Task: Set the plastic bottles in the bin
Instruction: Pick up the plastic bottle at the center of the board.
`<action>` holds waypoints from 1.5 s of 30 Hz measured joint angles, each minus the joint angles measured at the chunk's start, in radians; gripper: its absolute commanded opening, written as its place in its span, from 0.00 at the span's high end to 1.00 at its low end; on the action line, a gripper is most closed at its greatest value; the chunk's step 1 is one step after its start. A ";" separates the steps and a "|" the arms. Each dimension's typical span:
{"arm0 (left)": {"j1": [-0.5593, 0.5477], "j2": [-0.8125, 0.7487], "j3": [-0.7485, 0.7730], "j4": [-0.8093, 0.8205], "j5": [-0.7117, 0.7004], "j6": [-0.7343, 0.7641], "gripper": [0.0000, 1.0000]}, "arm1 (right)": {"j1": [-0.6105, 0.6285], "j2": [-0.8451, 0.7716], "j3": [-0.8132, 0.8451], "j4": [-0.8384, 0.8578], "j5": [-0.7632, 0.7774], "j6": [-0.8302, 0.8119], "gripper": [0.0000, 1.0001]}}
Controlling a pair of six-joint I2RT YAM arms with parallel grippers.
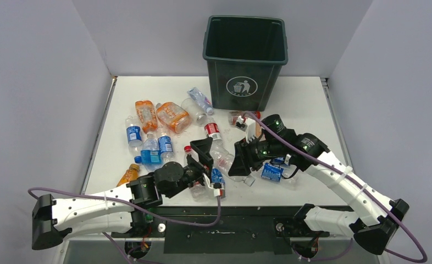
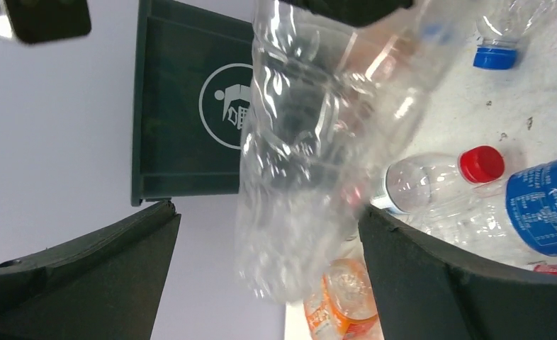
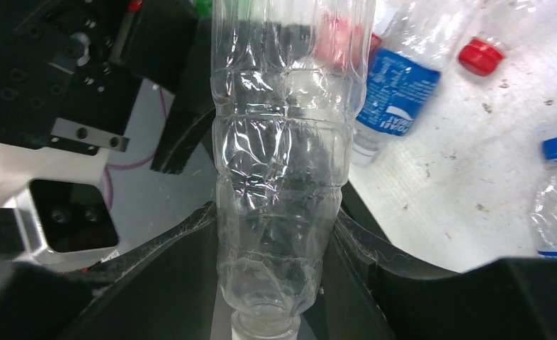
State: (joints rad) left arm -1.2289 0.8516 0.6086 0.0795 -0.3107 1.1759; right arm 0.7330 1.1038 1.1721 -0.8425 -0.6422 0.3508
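- Surface (image 1: 307, 104): bottles (image 1: 172, 116) crowd its left and middle.
- Bin (image 1: 245, 60): upright at the far edge, mouth facing up.
- Left end effector (image 2: 267, 219): fingers wide apart, either side of the raised bottle.
- Right end effector (image 3: 279, 234): clamped on a clear bottle (image 3: 283, 142).

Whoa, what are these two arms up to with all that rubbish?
The right claw grips a clear crushed plastic bottle; the left claw stands open with its fingers either side of it. Other crushed bottles lie scattered on the white table, in front of the tall dark green plastic bin.
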 measured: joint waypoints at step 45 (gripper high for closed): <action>0.422 0.059 0.214 -0.130 0.700 -1.343 0.99 | 0.087 -0.357 -0.183 0.883 0.556 0.099 0.09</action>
State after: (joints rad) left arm -0.8074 0.9104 0.8230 -0.0502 0.3893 -0.1669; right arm 0.8196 0.7467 0.9886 0.0402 -0.0864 0.4496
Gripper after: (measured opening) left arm 0.402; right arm 0.904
